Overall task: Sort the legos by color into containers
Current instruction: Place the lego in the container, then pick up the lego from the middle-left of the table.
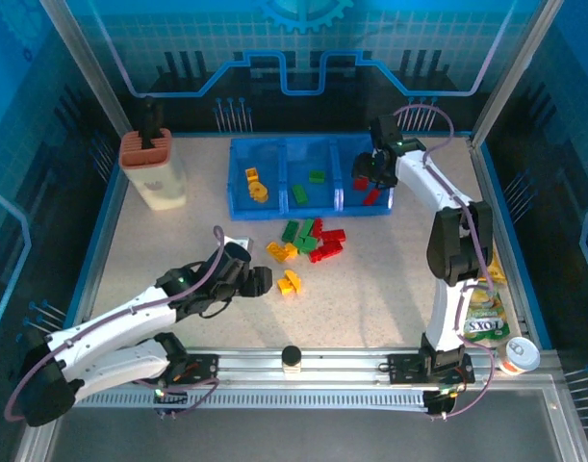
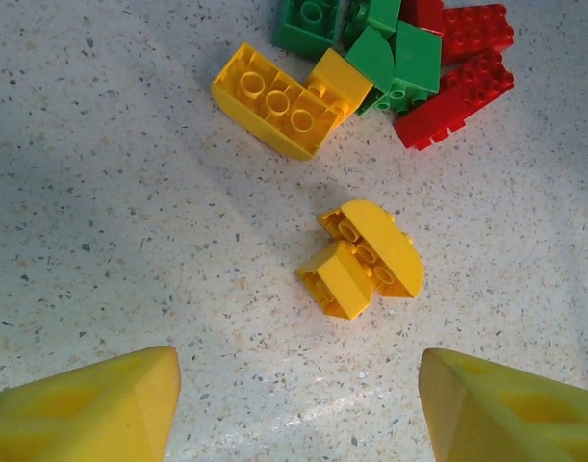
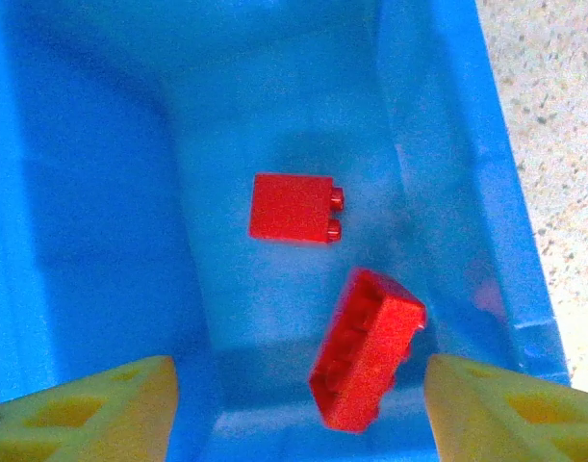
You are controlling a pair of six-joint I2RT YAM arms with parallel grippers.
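Two red legos (image 3: pixel 294 207) down in the right-hand compartment of the containers (image 1: pixel 265 209), one flat on the floor, one tipped up near the front wall. Above them, the right gripper (image 1: pixel 364 173): spread wide, holding nothing, reached far out from its base with the wrist aimed down into the bin. Yellow in the left compartment, green in the middle one.

Over to the left gripper (image 1: pixel 260 280): well above the table (image 1: pixel 178 241), stretched forward, fingers (image 2: pixel 101 404) apart and empty, framing a pair of yellow bricks (image 2: pixel 361 262) just ahead, the two touching each other. Beyond those, the main pile (image 1: pixel 308 239) of red, green and yellow, near the bin's front edge.

Looks like light stuff: hard, stiff plastic, glossy enough to squirt out of a sloppy pinch, nowhere near fragile. Best to clamp across two flat side walls, not the curved top or the studs. Worth taking one of the pair alone, or squaring up to catch both cleanly.
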